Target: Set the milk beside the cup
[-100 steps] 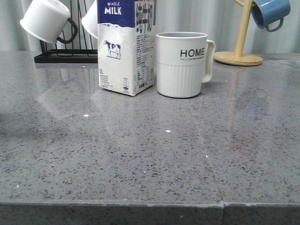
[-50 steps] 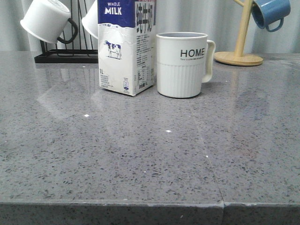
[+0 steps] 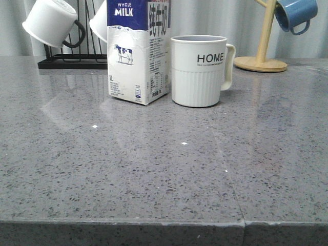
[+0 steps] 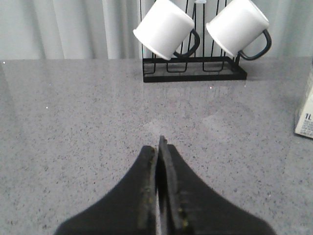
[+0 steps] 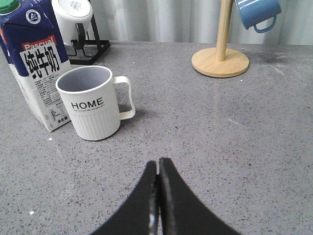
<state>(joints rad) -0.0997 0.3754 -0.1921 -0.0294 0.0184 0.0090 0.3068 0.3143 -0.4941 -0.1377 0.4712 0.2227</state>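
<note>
The milk (image 3: 137, 51) carton stands upright on the grey table, directly left of the cup (image 3: 199, 70), a narrow gap between them. The right wrist view shows the milk (image 5: 35, 63) and the white HOME cup (image 5: 93, 104) side by side, well ahead of my right gripper (image 5: 158, 164), which is shut and empty. My left gripper (image 4: 158, 144) is shut with nothing in it, well above bare table; only a corner of the milk (image 4: 305, 110) shows at that view's edge. Neither gripper appears in the front view.
A black wire rack (image 3: 72, 60) with white mugs (image 3: 48, 21) stands at the back left. A wooden mug tree (image 3: 261, 61) holding a blue mug (image 3: 294, 14) stands at the back right. The table's front edge (image 3: 164, 223) runs across the front view.
</note>
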